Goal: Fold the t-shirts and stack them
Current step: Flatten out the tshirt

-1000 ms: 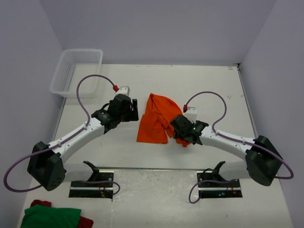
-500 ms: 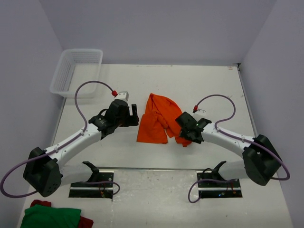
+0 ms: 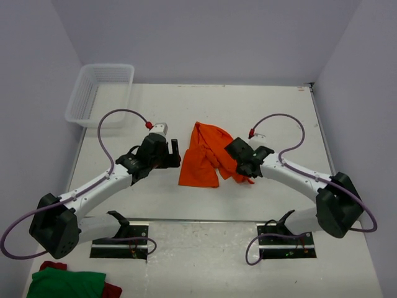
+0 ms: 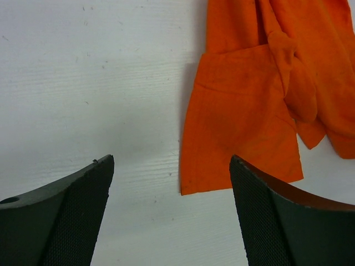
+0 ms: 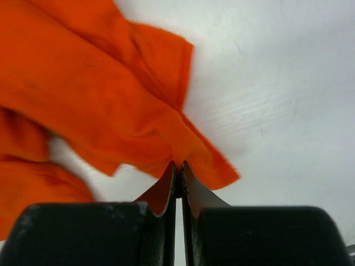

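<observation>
Green soft cloth [image 3: 65,282] lies crumpled nearest of all, well off to the left of the bright orange soft t-shirt [image 3: 201,158]. Farther back, the t-shirt lies bunched up on the white counter [image 3: 260,112]. The left jaws stand wide open just beside the t-shirt's left edge. The right jaws are pinched tight on the t-shirt's right edge. Farthest away, a white plastic mesh basket [image 3: 99,93] sits well left of the t-shirt.
</observation>
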Available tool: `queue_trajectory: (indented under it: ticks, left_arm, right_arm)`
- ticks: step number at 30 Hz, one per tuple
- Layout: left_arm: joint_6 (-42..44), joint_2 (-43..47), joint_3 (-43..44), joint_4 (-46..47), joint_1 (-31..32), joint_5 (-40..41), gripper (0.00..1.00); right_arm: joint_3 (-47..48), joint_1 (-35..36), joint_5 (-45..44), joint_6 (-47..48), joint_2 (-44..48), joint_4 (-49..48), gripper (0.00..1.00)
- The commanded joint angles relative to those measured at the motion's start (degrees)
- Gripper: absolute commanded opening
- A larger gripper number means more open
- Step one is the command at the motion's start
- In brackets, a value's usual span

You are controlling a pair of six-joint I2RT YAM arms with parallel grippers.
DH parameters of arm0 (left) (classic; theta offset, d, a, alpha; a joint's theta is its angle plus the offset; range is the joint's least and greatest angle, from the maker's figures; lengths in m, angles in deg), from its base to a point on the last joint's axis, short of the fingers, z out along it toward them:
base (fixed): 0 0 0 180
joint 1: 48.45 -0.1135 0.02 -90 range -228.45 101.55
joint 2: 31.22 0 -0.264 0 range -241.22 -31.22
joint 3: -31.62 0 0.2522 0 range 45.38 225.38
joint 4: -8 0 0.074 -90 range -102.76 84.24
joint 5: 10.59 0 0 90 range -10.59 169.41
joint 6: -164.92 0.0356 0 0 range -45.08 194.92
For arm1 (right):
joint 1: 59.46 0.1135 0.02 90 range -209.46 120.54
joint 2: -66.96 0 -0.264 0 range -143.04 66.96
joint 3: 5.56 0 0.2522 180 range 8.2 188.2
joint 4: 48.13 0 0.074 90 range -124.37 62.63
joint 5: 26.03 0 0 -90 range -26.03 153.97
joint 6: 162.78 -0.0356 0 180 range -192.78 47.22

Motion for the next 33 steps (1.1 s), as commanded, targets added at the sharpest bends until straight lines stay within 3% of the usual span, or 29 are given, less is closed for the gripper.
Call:
queue_trajectory:
  ticks: [1, 6, 14, 17, 18, 25, 30, 33]
  left_arm:
    - [-0.7, -2.3, -1.2, 4.2, 0.2, -1.0, 0.85]
    - [-1.5, -7.4, -2.9, 8.7, 0.3, -6.6, 0.89]
    - [-1.5, -17.6, -2.6, 14.0, 1.1, -9.8, 0.80]
    - [-1.0, -21.7, -0.8, 15.3, 1.9, -10.3, 0.66]
    - [-1.1, -22.5, 0.0, 15.7, 2.1, -10.3, 0.57]
    - [-1.2, -29.1, 1.7, 16.3, 3.1, -11.8, 0.41]
    - [-2.3, -29.9, 1.8, 14.9, 3.2, -9.2, 0.00]
    - [-2.8, -25.4, 1.1, 12.2, 3.4, -5.0, 0.00]
  right_arm:
    - [12.6, 0.5, -9.9, 5.6, 3.6, 5.3, 0.00]
    - [26.5, 0.5, -11.4, 14.5, 4.5, 8.2, 0.00]
    - [26.9, 0.5, -9.5, 18.8, 6.3, 6.1, 0.00]
    - [26.9, 0.5, -9.9, 19.3, 7.1, 6.0, 0.00]
    - [27.0, 0.5, -10.0, 19.5, 7.3, 6.2, 0.00]
    - [27.6, 0.5, -10.7, 20.5, 11.4, 6.5, 0.00]
    - [27.8, 0.4, -10.9, 21.0, 12.7, 6.7, 0.00]
    - [27.8, 0.0, -12.3, 21.6, 12.3, 6.7, 0.00]
